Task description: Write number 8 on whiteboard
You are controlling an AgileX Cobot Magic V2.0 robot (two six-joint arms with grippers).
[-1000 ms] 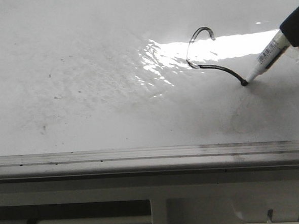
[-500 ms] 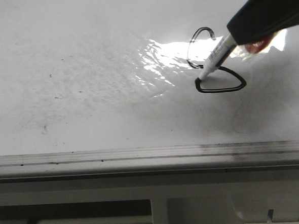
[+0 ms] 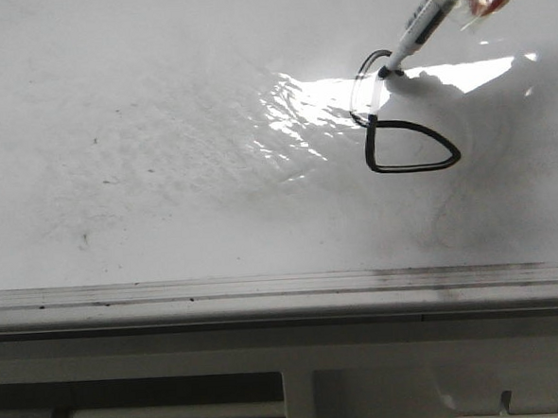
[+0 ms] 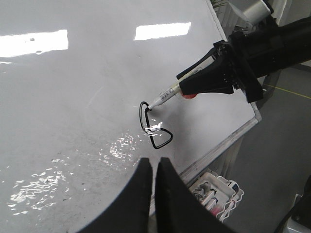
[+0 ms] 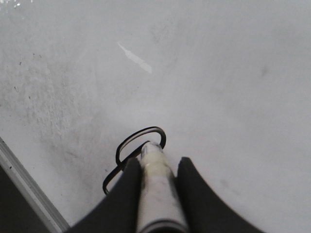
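Right gripper [image 5: 156, 167] clamping marker [image 3: 418, 34], tip on number 8 [image 3: 402, 130] upper loop; long axis runs away from whiteboard [image 3: 161, 131] rail [image 3: 265, 290], broad bare board beside. Left gripper [image 4: 151, 167] pinched closed, holding nothing.

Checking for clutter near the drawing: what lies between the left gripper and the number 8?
Only bare whiteboard with glare patches separates the left gripper from the number 8, as the left wrist view shows.

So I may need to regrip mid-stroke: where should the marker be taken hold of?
Grip the marker on its white barrel behind the tip, as the right tool does now, one finger each side. It is slim and round and slants tip-down onto the whiteboard, so come from above along its slant, clear of the wet number 8.
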